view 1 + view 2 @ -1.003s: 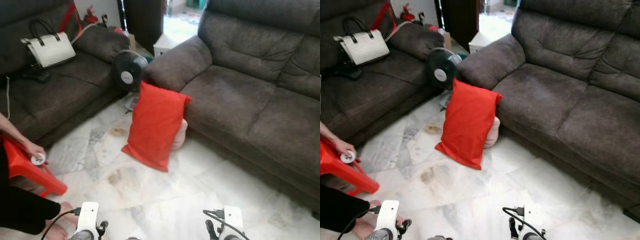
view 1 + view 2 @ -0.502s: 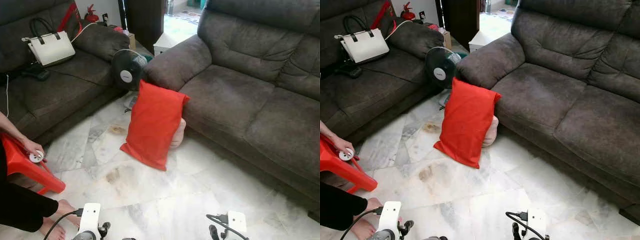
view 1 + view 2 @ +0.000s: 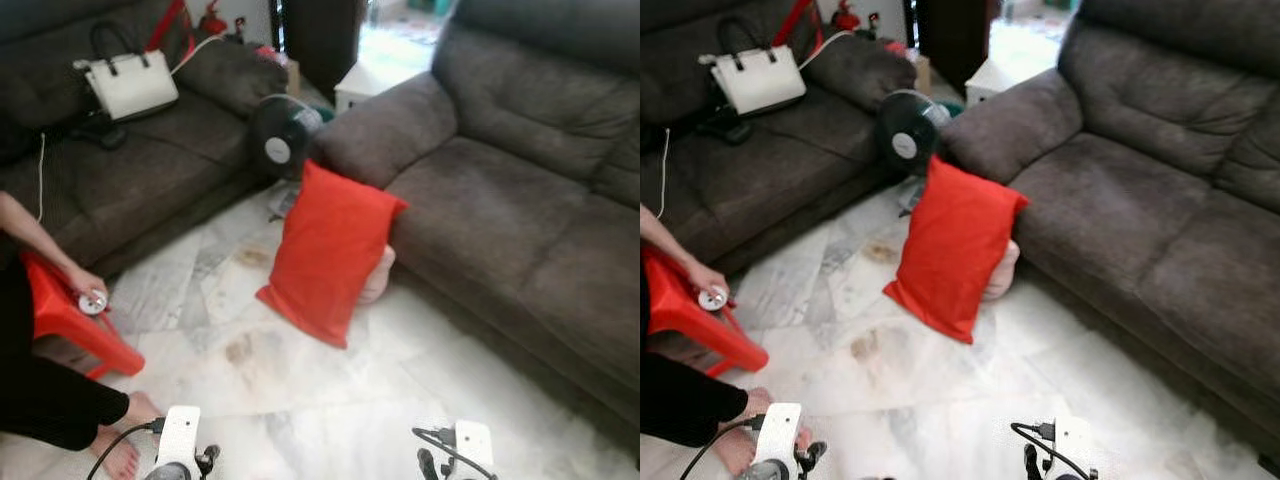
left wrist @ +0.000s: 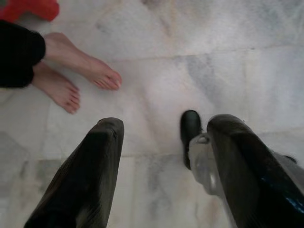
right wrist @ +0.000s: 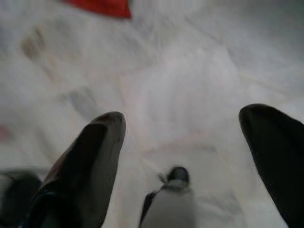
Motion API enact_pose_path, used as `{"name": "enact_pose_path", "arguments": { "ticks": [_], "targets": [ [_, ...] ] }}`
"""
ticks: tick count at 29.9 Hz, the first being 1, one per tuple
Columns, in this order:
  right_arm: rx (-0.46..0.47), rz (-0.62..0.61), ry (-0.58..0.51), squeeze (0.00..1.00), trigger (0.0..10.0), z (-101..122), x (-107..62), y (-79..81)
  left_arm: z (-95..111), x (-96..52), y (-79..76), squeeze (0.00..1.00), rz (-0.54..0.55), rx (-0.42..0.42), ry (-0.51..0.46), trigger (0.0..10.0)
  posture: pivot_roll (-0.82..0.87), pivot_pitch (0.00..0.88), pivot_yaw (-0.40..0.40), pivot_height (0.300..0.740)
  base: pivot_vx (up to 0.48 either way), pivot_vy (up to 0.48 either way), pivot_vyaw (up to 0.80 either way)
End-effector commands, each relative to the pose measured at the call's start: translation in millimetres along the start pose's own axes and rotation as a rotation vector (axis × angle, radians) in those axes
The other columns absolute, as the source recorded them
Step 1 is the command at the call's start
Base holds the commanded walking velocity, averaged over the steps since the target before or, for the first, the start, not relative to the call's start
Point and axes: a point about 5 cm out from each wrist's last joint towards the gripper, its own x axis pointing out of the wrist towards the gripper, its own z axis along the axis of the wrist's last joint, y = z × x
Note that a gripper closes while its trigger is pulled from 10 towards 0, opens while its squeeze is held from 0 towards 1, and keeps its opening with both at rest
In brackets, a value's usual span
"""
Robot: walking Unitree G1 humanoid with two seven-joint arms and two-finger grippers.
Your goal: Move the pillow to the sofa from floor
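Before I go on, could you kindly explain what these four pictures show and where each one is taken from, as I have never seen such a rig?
This is a walking humanoid robot with two arms. The two wide pictures come from a stereo camera in its head, looking forward and down. The white parts at their lower edge belong to its own arms. The other two pictures come from a camera on each wrist, looking along that arm's two black fingers.

In the wrist pictures the left gripper and the right gripper both hang open above the marble floor, holding nothing.

A red pillow stands on the floor, leaning against the sofa, with a fan behind it. A white handbag sits on a second sofa. At the left a person's hand rests on a red stool; their bare feet are near the left gripper.
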Motion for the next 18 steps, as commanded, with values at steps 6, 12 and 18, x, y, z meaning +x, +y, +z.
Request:
{"name": "enact_pose_path", "arguments": {
  "ticks": [6, 12, 18],
  "targets": [
    [0.018, -0.036, 0.021, 0.0, 10.0, -9.3, -3.8, -12.1, -2.9, 0.2, -6.0, 0.0, -0.014, -0.012, 0.018, 10.0, 0.07, 0.082, 0.0, 0.74, 0.347, 0.0, 0.0],
    [0.018, -0.035, 0.019, 0.0, 10.0, -9.1, -3.7, -12.2, -3.1, 0.2, -6.1, 0.0, -0.015, -0.013, 0.022, 10.0, 0.07, 0.082, -0.001, 0.74, 0.349, 0.0, 0.0],
    [0.017, -0.033, 0.018, 0.0, 10.0, -8.8, -3.7, -12.2, -3.0, 0.3, -6.3, 0.0, -0.015, -0.014, 0.023, 10.0, 0.07, 0.081, -0.001, 0.74, 0.282, 0.0, 0.0]
  ]
}}
